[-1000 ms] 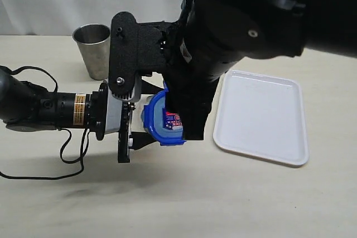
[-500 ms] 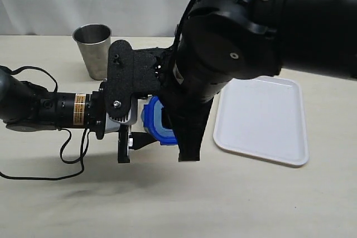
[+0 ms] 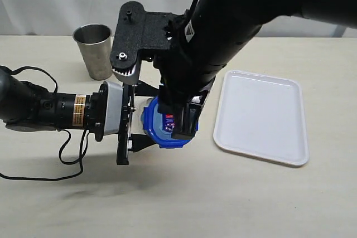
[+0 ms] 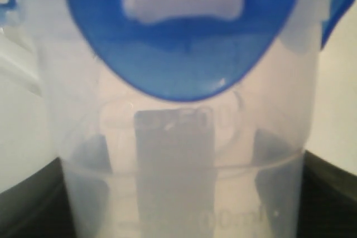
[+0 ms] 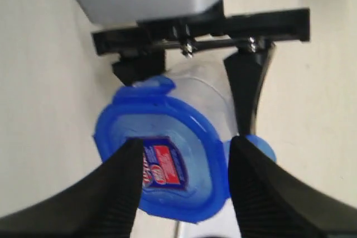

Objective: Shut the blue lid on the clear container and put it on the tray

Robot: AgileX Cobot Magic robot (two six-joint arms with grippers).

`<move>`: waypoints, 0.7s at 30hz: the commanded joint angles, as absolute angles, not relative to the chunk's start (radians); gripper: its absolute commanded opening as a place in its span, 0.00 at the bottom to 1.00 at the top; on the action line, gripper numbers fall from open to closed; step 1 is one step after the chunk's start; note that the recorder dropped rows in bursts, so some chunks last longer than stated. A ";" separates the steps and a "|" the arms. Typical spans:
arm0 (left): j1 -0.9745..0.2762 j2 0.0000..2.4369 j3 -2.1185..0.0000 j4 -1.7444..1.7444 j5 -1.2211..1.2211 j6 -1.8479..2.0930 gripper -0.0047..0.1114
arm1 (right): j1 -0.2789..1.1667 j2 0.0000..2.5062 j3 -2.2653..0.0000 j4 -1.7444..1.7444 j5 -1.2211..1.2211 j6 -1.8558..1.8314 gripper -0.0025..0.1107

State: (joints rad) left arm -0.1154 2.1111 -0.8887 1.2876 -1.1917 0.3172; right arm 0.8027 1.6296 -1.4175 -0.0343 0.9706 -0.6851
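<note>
The blue lid [image 3: 159,128] with its red-and-white sticker sits on top of the clear container [image 5: 203,90], which the lid and arms mostly hide in the exterior view. My left gripper [image 3: 135,133] reaches in from the left and is shut on the clear container [image 4: 184,154]; its dark fingers show through the translucent wall. One lid flap [image 4: 184,37] hangs over the container's side. My right gripper [image 5: 187,146] hovers open above the blue lid [image 5: 167,163], a finger on each side of the sticker. The white tray [image 3: 262,115] lies to the right, with nothing on it.
A steel cup [image 3: 95,49] stands at the back left, behind the left arm. A black cable [image 3: 67,157] loops on the table under the left arm. The bulky right arm [image 3: 223,26] reaches over the middle and hides the table behind it.
The right arm dipped low over the lid half a second ago, hiding the sticker, and has since risen again. The sticker shows once more. The left gripper has kept its hold and place.
</note>
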 commanded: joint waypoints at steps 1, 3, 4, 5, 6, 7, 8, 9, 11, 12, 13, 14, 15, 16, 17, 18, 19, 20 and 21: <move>-0.116 2.097 -0.891 1.288 -1.221 0.297 0.04 | 0.749 1.641 -1.443 0.057 1.017 -0.745 0.43; -0.116 2.097 -0.891 1.290 -1.221 0.290 0.04 | 0.722 1.656 -1.451 0.057 1.029 -0.745 0.43; -0.116 2.097 -0.891 1.290 -1.221 0.290 0.04 | 0.716 1.660 -1.453 0.059 1.029 -0.745 0.43; -0.116 2.097 -0.891 1.293 -1.221 0.290 0.04 | 0.709 1.669 -1.453 0.059 1.029 -0.748 0.43; -0.116 2.097 -0.891 1.293 -1.221 0.290 0.04 | 0.709 1.675 -1.453 0.059 1.027 -0.753 0.43; -0.116 2.097 -0.891 1.293 -1.221 0.290 0.04 | 0.709 1.677 -1.453 0.059 1.025 -0.761 0.43; -0.116 2.097 -0.891 1.293 -1.221 0.290 0.04 | 0.711 1.680 -1.453 0.066 1.018 -0.775 0.43; -0.116 2.097 -0.891 1.293 -1.221 0.290 0.04 | 0.712 1.683 -1.453 0.076 1.009 -0.793 0.43; -0.116 2.097 -0.891 1.293 -1.221 0.290 0.04 | 0.712 1.686 -1.453 0.111 0.992 -0.826 0.43; -0.116 2.097 -0.891 1.293 -1.221 0.290 0.04 | 0.712 1.686 -1.453 0.119 0.990 -0.836 0.43; -0.116 2.097 -0.891 1.293 -1.221 0.290 0.04 | 0.712 1.689 -1.453 0.119 0.996 -0.837 0.43; -0.116 2.097 -0.891 1.293 -1.221 0.290 0.04 | 0.712 1.693 -1.453 0.114 0.999 -0.837 0.43; -0.116 2.097 -0.891 1.293 -1.221 0.290 0.04 | 0.712 1.697 -1.453 0.115 1.001 -0.837 0.43; -0.116 2.097 -0.891 1.293 -1.221 0.290 0.04 | 0.712 1.702 -1.453 0.113 1.006 -0.834 0.43; -0.116 2.097 -0.891 1.293 -1.221 0.290 0.04 | 0.712 1.708 -1.453 0.113 1.011 -0.835 0.43; -0.116 2.097 -0.891 1.293 -1.221 0.290 0.04 | 0.712 1.712 -1.453 0.117 1.016 -0.835 0.43; -0.116 2.097 -0.891 1.293 -1.221 0.290 0.04 | 0.712 1.718 -1.453 0.124 1.023 -0.835 0.43; -0.116 2.097 -0.891 1.293 -1.221 0.290 0.04 | 0.712 1.727 -1.453 0.135 1.031 -0.837 0.43; -0.116 2.097 -0.891 1.293 -1.221 0.290 0.04 | 0.712 1.732 -1.453 0.142 1.041 -0.837 0.43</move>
